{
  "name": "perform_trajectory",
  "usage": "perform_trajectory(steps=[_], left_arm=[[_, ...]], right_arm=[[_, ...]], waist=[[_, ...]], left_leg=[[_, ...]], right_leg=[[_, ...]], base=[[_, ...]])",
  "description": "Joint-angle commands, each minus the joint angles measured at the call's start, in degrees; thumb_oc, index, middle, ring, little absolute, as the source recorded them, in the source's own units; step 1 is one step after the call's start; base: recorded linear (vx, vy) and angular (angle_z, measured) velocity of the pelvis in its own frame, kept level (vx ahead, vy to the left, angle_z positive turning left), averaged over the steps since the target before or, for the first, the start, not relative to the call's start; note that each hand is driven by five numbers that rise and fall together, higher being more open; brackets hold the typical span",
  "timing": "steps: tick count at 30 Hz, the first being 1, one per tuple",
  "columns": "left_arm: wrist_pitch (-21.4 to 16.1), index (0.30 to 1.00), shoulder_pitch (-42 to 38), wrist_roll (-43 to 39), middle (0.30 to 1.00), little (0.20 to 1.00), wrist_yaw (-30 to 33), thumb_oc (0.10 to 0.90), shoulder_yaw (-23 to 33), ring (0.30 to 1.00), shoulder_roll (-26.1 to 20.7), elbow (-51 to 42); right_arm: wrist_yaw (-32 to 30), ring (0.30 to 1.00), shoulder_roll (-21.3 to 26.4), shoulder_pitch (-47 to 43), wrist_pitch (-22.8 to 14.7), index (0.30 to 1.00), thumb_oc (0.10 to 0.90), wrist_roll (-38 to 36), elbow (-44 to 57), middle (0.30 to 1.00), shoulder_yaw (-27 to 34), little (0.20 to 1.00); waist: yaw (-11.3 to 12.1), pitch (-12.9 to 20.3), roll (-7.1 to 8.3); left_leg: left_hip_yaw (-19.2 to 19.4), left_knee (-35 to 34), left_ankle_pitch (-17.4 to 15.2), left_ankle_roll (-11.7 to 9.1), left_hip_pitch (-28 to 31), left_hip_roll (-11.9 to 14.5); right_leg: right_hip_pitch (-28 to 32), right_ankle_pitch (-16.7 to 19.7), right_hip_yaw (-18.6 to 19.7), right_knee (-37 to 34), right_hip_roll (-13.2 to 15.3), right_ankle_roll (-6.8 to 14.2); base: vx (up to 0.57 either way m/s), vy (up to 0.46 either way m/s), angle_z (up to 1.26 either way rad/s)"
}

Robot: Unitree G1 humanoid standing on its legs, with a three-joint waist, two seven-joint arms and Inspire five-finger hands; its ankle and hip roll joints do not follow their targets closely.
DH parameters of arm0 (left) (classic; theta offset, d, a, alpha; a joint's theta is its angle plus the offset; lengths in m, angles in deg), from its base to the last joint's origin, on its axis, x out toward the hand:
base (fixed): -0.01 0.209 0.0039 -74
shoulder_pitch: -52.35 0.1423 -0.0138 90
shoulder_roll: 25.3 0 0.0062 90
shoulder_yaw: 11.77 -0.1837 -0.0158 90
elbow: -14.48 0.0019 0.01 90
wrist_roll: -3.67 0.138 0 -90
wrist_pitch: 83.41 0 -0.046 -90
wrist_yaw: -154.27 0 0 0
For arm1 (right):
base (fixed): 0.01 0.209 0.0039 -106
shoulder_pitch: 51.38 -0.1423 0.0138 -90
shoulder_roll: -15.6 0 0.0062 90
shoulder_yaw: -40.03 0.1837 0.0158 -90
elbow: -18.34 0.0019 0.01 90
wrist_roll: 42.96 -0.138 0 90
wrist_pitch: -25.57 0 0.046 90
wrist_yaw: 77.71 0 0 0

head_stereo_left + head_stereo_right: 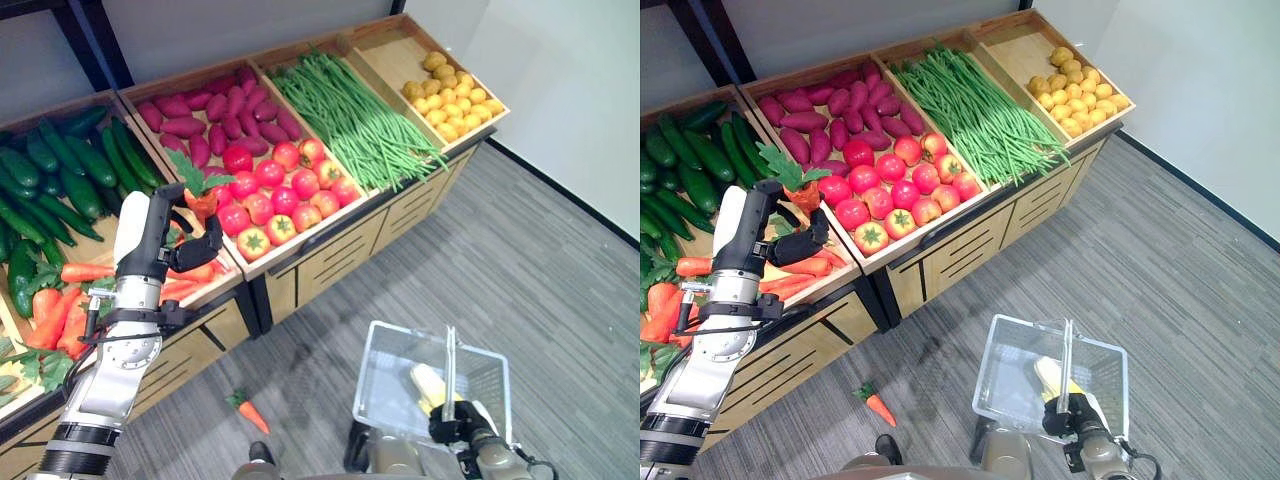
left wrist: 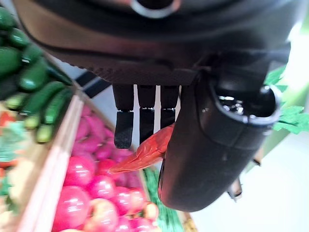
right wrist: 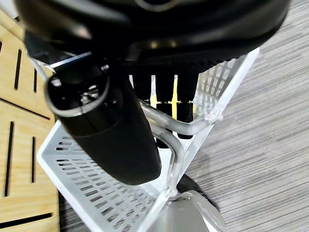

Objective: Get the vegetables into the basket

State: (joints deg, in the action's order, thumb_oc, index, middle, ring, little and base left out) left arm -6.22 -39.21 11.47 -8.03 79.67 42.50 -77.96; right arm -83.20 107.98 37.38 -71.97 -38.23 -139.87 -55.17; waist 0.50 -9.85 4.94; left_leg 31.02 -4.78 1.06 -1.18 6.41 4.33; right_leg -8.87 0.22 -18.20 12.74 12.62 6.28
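Note:
My left hand (image 1: 163, 238) is raised over the carrot bin (image 1: 70, 310) and is shut on an orange carrot (image 1: 201, 204) with green leaves. In the left wrist view the carrot (image 2: 144, 152) is pinched between fingers and thumb, above the tomatoes. Low at the right, my right hand (image 1: 455, 428) is shut on the handle (image 3: 169, 123) of a white mesh basket (image 1: 384, 338) that hangs over the floor. Something yellow like a corn cob (image 1: 431, 384) lies in the basket. Another carrot (image 1: 251, 413) lies on the floor in front of the stand.
The wooden stand holds cucumbers (image 1: 60, 175), purple sweet potatoes (image 1: 205, 115), tomatoes (image 1: 280, 195), green beans (image 1: 355, 115) and small yellow produce (image 1: 450, 95). Drawer fronts (image 1: 330, 255) face the grey floor. A white wall (image 1: 580, 100) stands at the right.

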Motion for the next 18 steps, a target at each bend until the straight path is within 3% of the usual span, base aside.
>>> perform_trajectory(steps=[1,2,3,5,10,12,15,18], left_arm=[[-6.0,0.300,-3.5,-2.3,0.300,0.300,-0.1,0.400,4.3,0.300,-2.2,-6.0],[-5.9,0.300,-3.4,-2.5,0.300,0.300,-0.7,0.400,3.8,0.300,-1.8,-5.8],[-5.9,0.300,-3.4,-2.5,0.300,0.300,-0.7,0.400,3.8,0.300,-1.8,-5.8],[-6.0,0.300,-3.6,-3.6,0.300,0.300,-1.6,0.400,3.1,0.300,-0.9,-5.5],[-6.5,0.300,-4.7,-7.0,0.300,0.300,-3.1,0.400,0.4,0.300,1.4,-4.5],[-6.9,0.300,-7.1,-9.1,0.300,0.300,-3.6,0.400,-1.7,0.300,2.7,-4.2],[-7.0,0.300,-8.4,-9.6,0.300,0.300,-3.9,0.400,-2.7,0.300,2.7,-4.3],[-7.0,0.300,-8.6,-9.5,0.300,0.300,-3.5,0.400,-3.7,0.300,3.3,-4.6]], right_arm=[[-1.1,0.300,3.1,3.2,0.2,0.300,0.400,1.0,-0.9,0.300,-3.1,0.300],[-1.2,0.300,3.4,3.2,0.1,0.300,0.400,0.8,-0.8,0.300,-3.0,0.300],[-1.2,0.300,3.4,3.2,0.1,0.300,0.400,0.7,-0.8,0.300,-3.0,0.300],[-1.3,0.300,3.8,3.3,0.1,0.300,0.400,0.2,0.0,0.300,-2.8,0.300],[-1.8,0.300,5.5,4.5,-0.3,0.300,0.400,-0.2,1.0,0.300,-1.6,0.300],[-2.7,0.300,6.8,3.9,-0.5,0.300,0.400,-1.1,1.3,0.300,-1.1,0.300],[-2.6,0.300,7.4,3.6,-0.6,0.300,0.400,-0.8,1.7,0.300,-1.5,0.300],[-3.2,0.300,8.6,1.8,-0.6,0.300,0.400,-1.0,0.9,0.300,-1.8,0.300]], waist=[[-0.5,4.1,-0.67],[-0.9,4.2,-0.67],[-0.9,4.5,-0.88],[-1.4,4.7,-1.28],[-3.6,3.9,-3.23],[-4.3,2.4,-4.61],[-4.4,1.4,-4.87],[-3.1,0.1,-5.15]], left_leg=[[-4.9,0.2,-2.6,-0.7,-1.5,-1.2],[-3.2,0.5,-0.8,-1.0,-2.3,-0.5],[-4.3,0.2,-1.8,-1.4,-1.8,-0.5],[-3.7,0.3,-0.8,-2.4,-2.0,0.5],[-1.7,1.1,2.3,-4.3,-1.8,3.5],[-1.6,4.9,3.1,-6.0,-4.3,5.8],[-2.4,8.3,2.6,-6.8,-5.6,6.9],[-13.5,10.9,3.2,-7.3,-8.8,4.8]], right_leg=[[4.7,5.6,3.3,-6.0,2.2,5.0],[5.1,5.5,2.1,-8.5,1.1,3.9],[5.5,4.7,2.8,-8.7,0.9,4.4],[6.1,4.1,2.8,-10.7,-0.5,4.0],[6.3,3.0,3.4,-11.1,-3.1,1.7],[6.0,1.9,3.7,-11.0,-4.4,0.5],[6.1,1.5,4.0,-11.0,-4.8,-0.2],[6.0,1.6,7.3,-12.1,-5.6,-0.8]], base=[[-0.06,-0.176,-0.38],[0.08,-0.083,-0.46],[0.00,-0.198,-0.61],[0.04,-0.182,-0.47],[-0.02,-0.229,-0.22],[-0.05,-0.254,-0.14],[-0.03,-0.140,-0.02],[0.01,-0.045,-0.32]])
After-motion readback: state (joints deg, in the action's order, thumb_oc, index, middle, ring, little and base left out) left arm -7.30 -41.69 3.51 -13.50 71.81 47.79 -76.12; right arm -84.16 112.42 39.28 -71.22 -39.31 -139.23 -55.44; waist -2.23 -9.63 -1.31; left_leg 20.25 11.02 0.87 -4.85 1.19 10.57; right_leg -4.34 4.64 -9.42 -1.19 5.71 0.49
